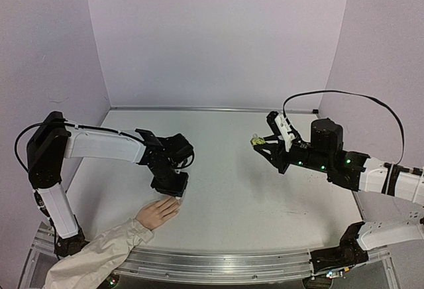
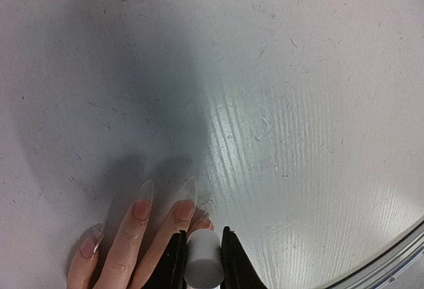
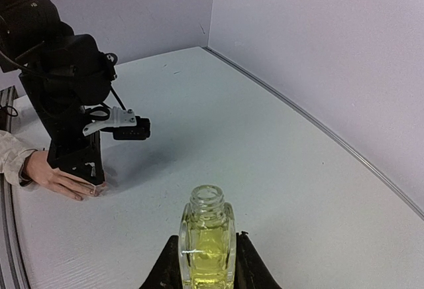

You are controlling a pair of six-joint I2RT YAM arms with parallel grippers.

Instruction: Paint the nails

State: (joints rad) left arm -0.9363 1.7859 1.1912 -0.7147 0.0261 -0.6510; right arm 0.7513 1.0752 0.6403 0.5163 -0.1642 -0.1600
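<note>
A pale peach mannequin hand [image 1: 159,213] in a beige cloth sleeve [image 1: 99,252] lies palm down at the near left of the matte white tabletop [image 1: 232,189]. Its long, pointed, translucent nails [image 2: 187,188] aim toward the far side. The left gripper [image 2: 203,234] hangs directly over the fingertips, its black jaws clamped on a smooth white cylindrical cap [image 2: 202,266]. Whether anything below the cap touches a nail cannot be told. Well apart on the right, the right gripper [image 3: 207,242] is closed on a small square-shouldered glass bottle [image 3: 207,203]. The bottle is upright and uncapped, with its round neck open and clear yellow-green liquid filling the body. Fine scratches and specks mark the tabletop's faintly ribbed surface. Plain lilac walls [image 1: 218,37] enclose the scene.
</note>
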